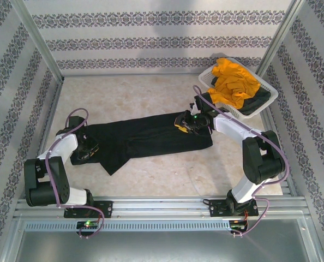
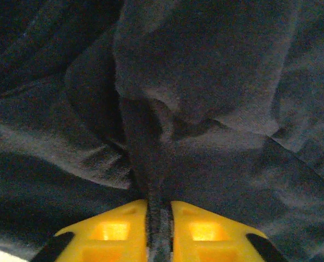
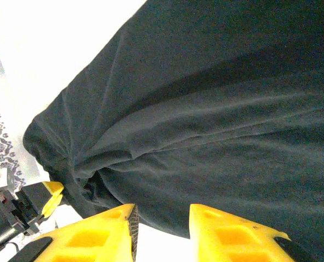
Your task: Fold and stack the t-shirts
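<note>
**Operator:** Report task status from the top view.

**Unit:** The black shirt [image 1: 151, 139] lies as a long strip across the middle of the table [image 1: 129, 93], one end toward the left edge and the other toward the right. My left claw [image 1: 87, 147] is at the left end and my right claw [image 1: 188, 124] is over the right end. The basket [image 1: 208, 76] sits at the far right corner. It holds the orange shirt [image 1: 233, 82] on top of a dark shirt [image 1: 257, 103], both crumpled. I see no stack on the table.

**Operator:** Left wrist view?

**Unit:** My left claw [image 2: 160, 229] is pressed together on a ridge of the black shirt [image 2: 205, 82]. The cloth bunches up from the pinch.

**Operator:** Right wrist view?

**Unit:** My right claw [image 3: 163, 229] is spread, with nothing between the fingers. The hem of the black shirt [image 3: 216, 109] lies just beyond the tips, and bare table [image 3: 53, 43] lies to one side.

**Operator:** Your assessment?

**Unit:** Early stage. I judge the black shirt to be narrowed lengthwise at most and not yet a compact fold. The two shirts in the basket look untouched. What remains is to finish this fold, then fold both other shirts and stack all three.
</note>
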